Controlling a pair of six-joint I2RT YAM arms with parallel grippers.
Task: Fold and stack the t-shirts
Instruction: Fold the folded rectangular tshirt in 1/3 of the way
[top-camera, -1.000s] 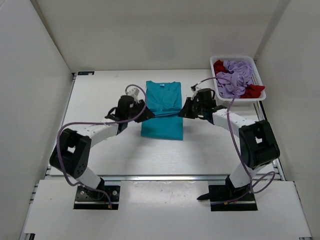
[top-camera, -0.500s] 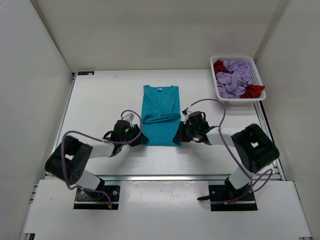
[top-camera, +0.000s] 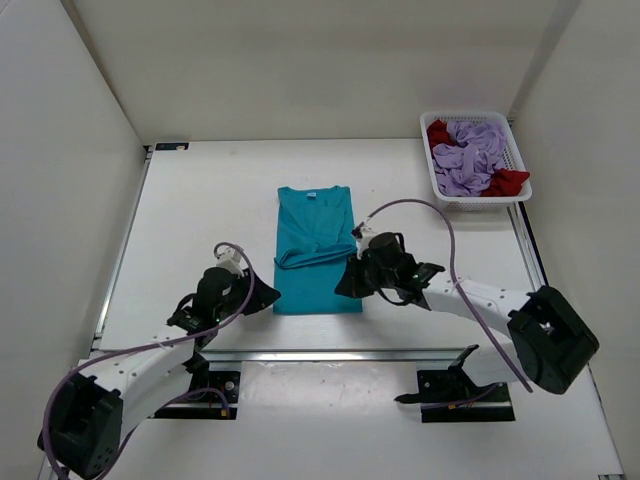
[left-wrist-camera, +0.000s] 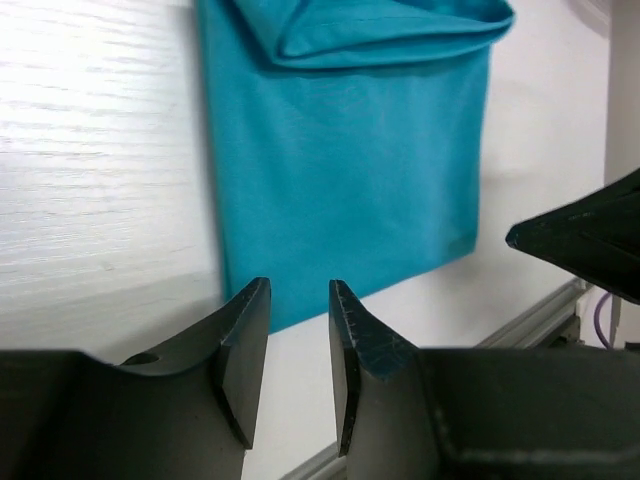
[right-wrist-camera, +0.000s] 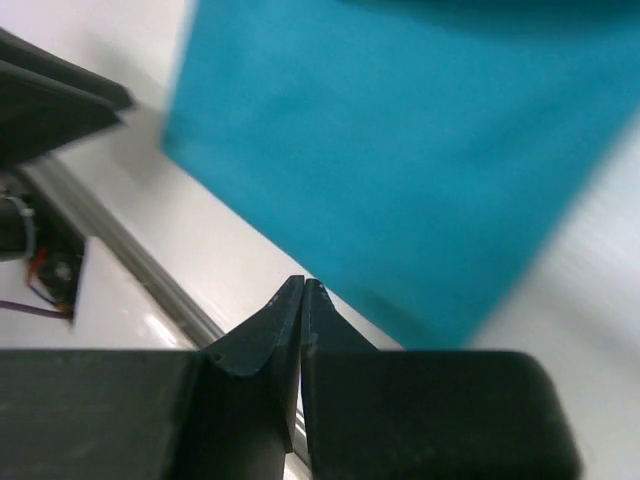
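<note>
teal shirt (right-wrist-camera: 400, 150): blurred, cropped | red shirt (top-camera: 437, 133): mostly under lavender shirt (top-camera: 475, 150)

teal t-shirt (top-camera: 315, 258): folded flat, table (top-camera: 200, 215) | lavender t-shirt (top-camera: 470, 155), red t-shirt (top-camera: 509, 181): crumpled, basket (top-camera: 470, 114)

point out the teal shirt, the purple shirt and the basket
teal t-shirt (top-camera: 318, 282), top external view, on its flat lower body
lavender t-shirt (top-camera: 478, 148), top external view, on its crumpled middle
white basket (top-camera: 480, 199), top external view, on its near wall
</note>
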